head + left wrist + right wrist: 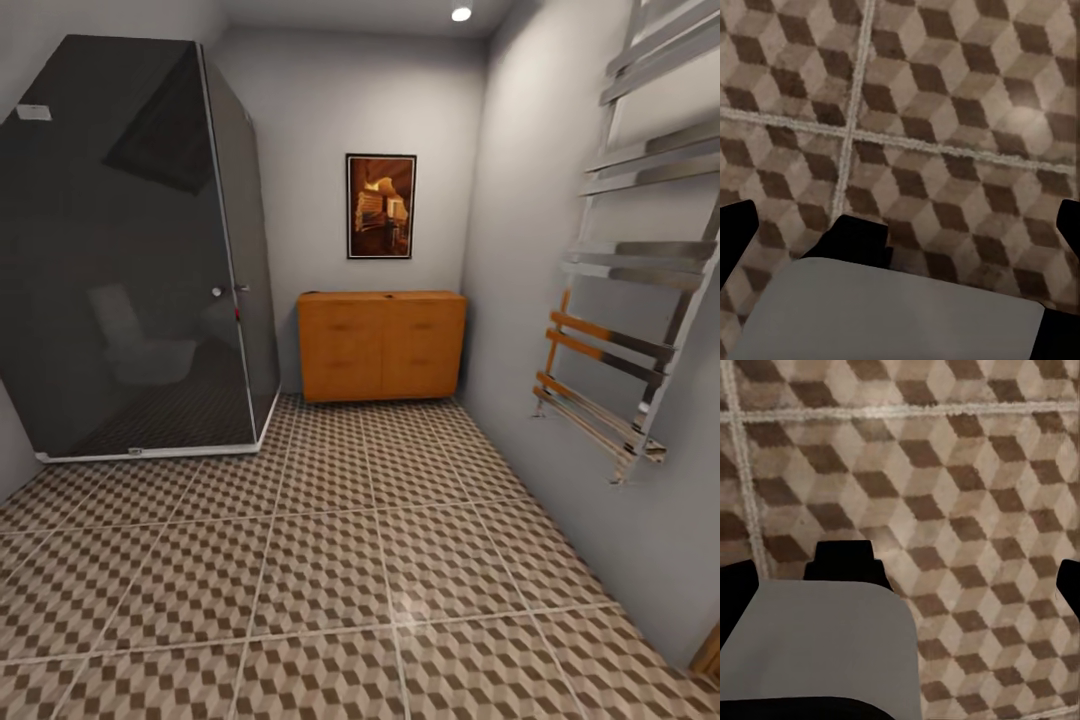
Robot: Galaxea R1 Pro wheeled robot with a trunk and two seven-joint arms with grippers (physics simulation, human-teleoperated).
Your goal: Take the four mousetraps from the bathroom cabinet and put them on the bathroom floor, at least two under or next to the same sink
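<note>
Orange-brown cabinet (381,345) shut, far wall, cube-tiled floor (330,560)

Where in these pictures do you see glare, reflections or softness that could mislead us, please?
Head view: a pale glare spot on the bathroom floor; the dark shower glass mirrors a faint toilet shape; the towel rail looks stretched at the frame edge. Left wrist view: a faint bright patch on the tiles, texture blurry. Right wrist view: even light, the cube pattern similarly soft.

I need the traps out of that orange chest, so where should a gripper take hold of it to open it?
Probably the faint bar handles on the cabinet fronts, approached from the front across the bathroom floor. From here they are too small to tell their orientation.
</note>
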